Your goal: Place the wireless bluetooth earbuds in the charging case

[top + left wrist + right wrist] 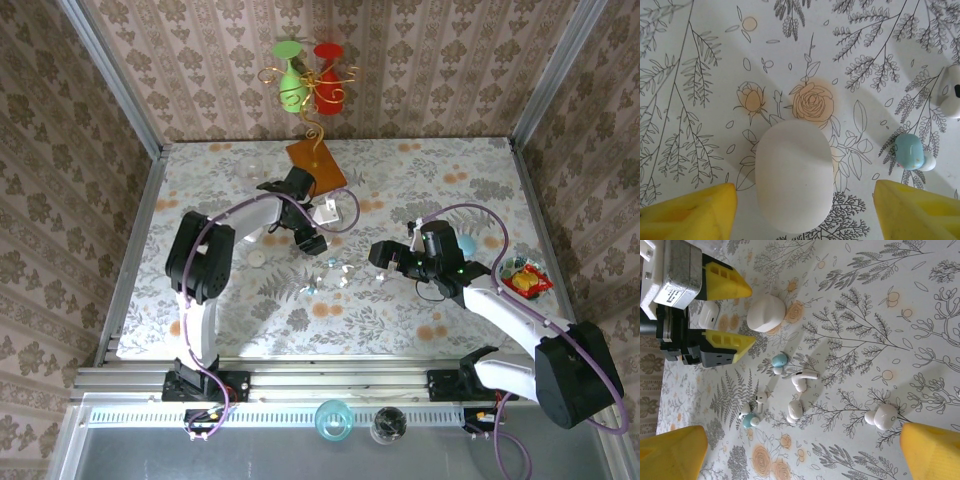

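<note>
Several earbuds (pixel 802 380): loose mid-table, scattered between the two grippers.
White case (pixel 794 175): closed, flat on the table, on the scatter's far-edge side.
Left gripper (pixel 805 186): jaws apart, straddling White case, not touching it.
Right gripper (pixel 804 430): jaws wide, empty, at the scatter's right end.

Two light-blue earbuds (pixel 779 360); several white earbuds (pixel 794 410), count unclear; two arms (pixel 250 215).

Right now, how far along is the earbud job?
Done: nothing; the earbuds lie loose on the table. In hand: the left gripper, open, straddles the white case, which looks shut, without gripping it; the right gripper hangs open above the earbuds. Left: open the case, seat the earbuds.
</note>
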{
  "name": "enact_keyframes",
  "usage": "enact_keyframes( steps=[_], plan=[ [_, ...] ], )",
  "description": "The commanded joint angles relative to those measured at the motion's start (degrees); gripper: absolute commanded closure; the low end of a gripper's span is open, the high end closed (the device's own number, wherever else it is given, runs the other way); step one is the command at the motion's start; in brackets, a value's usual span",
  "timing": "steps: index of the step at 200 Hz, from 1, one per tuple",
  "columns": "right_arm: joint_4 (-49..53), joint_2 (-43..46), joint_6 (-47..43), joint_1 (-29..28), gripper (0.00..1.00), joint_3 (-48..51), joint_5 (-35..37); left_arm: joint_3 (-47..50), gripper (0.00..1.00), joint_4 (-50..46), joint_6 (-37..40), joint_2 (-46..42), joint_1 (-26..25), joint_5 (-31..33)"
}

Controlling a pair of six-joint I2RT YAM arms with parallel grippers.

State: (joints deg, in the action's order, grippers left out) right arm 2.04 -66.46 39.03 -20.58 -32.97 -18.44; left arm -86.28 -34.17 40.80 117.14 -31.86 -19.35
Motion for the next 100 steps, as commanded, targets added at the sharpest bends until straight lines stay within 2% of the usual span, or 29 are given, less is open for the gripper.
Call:
enact_keyframes(
  steps=[1, 40, 64, 100],
  plan=[
    [1.8, 1.24, -1.14, -0.44, 0.0, 0.49, 1.38, -2.65, 0.27, -3.61, 1.56, 2.05, -0.31, 0.81],
    [2.06, 1.25, -1.32, -0.44, 0.0, 0.63, 1.91, -3.66, 0.32, -4.4, 2.03, 4.11, -0.4, 1.35],
    [2.53, 1.46, -1.01, -0.43, 0.0, 0.64, 2.37, -4.64, 0.41, -5.44, 2.23, 5.02, -0.4, 1.69],
    [6.01, 2.35, -0.82, -0.36, 0.0, 0.52, 7.17, -3.92, 0.55, -4.91, 2.36, 3.64, -0.41, -0.74]
  ],
)
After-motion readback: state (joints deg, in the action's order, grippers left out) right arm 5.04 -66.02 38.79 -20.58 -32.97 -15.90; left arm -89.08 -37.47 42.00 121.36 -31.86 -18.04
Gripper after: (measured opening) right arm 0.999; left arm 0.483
